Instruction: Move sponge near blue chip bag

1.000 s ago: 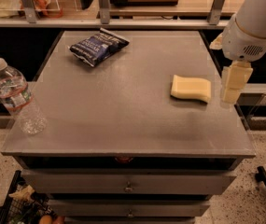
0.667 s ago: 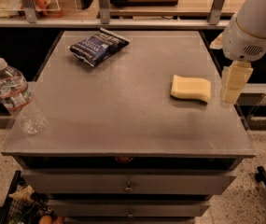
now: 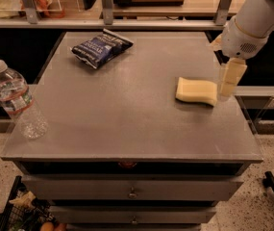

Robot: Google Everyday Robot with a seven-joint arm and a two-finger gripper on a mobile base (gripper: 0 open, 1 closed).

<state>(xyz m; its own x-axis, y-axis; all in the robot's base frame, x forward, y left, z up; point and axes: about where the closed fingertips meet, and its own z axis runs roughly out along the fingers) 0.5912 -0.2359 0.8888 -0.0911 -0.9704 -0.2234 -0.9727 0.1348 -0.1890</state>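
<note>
The pale yellow sponge (image 3: 197,91) lies flat on the grey table top (image 3: 127,109) at the right side. The dark navy blue chip bag (image 3: 102,47) with white lettering lies at the far left part of the table, well apart from the sponge. My gripper (image 3: 229,83) hangs down from the white arm right next to the sponge's right edge, its cream fingers pointing at the table. It holds nothing that I can see.
A clear plastic water bottle (image 3: 17,100) with a white cap stands at the table's near left corner. Drawers (image 3: 131,191) sit below the table top. A shelf rail (image 3: 127,23) runs behind the table.
</note>
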